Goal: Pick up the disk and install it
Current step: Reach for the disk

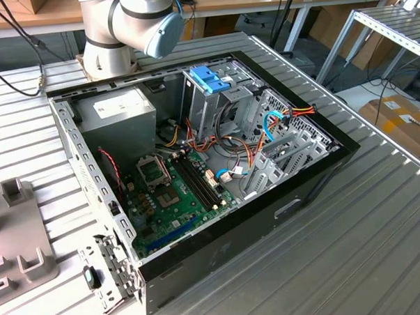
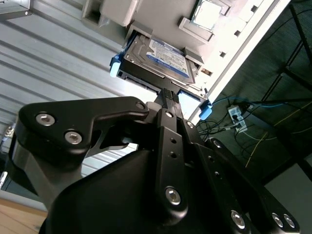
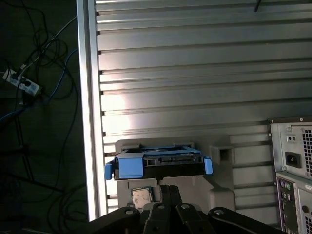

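Hovering closed tool (image 2: pixel 168 94) just beside the disk (image 2: pixel 161 57) in its grey holder (image 3: pixel 220 163)

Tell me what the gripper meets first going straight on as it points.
Probably the disk, standing upright in the grey holder right ahead of the gripper; the gap between them is hard to judge.

Ribbed metal table (image 1: pixel 367 248) carries computer case (image 1: pixel 221 261) and grey holder (image 1: pixel 18 235).

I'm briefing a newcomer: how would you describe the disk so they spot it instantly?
On the ribbed metal table, near its edge, sits a grey holder block. The disk stands on edge in it: silver-grey, with a blue-and-white label and light-blue rails, unlike the square chip beside it.
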`<control>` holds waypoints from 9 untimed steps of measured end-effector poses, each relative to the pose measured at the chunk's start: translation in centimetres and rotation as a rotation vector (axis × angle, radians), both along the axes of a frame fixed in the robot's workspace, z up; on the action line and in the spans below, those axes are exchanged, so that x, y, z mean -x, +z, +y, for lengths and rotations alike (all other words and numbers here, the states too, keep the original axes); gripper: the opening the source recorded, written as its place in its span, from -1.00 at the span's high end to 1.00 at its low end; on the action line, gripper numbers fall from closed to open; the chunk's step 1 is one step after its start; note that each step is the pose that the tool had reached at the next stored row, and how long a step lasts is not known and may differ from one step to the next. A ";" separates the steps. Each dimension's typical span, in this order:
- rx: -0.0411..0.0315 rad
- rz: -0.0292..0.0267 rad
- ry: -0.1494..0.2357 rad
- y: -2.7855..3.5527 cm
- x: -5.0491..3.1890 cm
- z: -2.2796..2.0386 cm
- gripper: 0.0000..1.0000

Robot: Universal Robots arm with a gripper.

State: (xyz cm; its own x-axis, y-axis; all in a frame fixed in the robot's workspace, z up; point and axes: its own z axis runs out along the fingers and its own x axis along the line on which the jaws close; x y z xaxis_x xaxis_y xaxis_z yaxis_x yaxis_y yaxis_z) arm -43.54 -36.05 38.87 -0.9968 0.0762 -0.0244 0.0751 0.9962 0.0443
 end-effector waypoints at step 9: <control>0.0000 0.0000 0.000 0.00 0.30 0.00 0.79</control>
